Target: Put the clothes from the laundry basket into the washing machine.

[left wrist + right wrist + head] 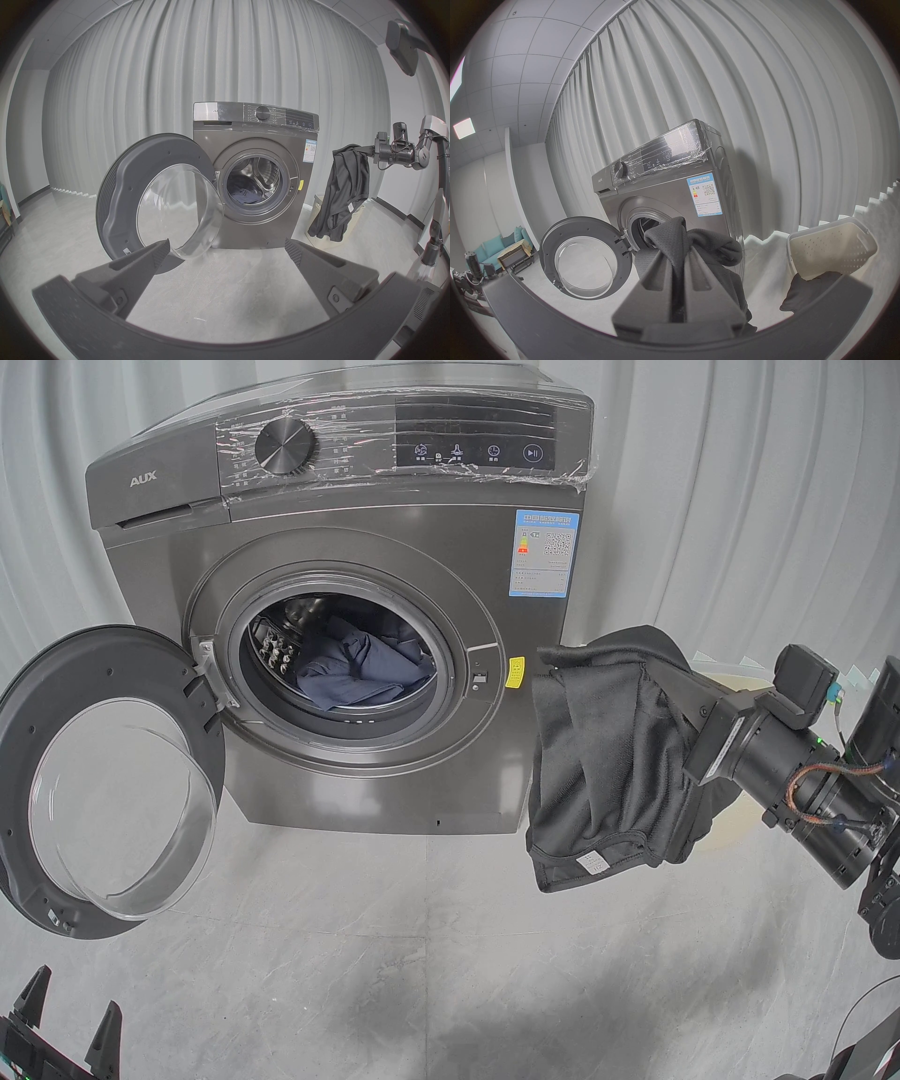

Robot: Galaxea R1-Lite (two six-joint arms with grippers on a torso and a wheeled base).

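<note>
Left gripper point(77, 993) is hovering low at the left, fingers spread and holding nothing; above it the round door point(56, 669) is standing swung wide open from the washing machine point(375, 529), in whose drum point(278, 641) a dark blue garment point(361, 665) is lying. Right of the machine a black garment point(609, 763) is hanging, the right gripper point(679, 262) pinching its upper fold. Behind it the laundry basket point(834, 246) is sitting, a dark shape point(806, 290) at its mouth possibly being another garment.

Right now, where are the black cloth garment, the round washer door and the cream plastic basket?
Black cloth garment point(600, 772): head view, middle folds.
Round washer door point(117, 801): head view, glass window.
Cream plastic basket point(829, 248): right wrist view, perforated wall.
</note>
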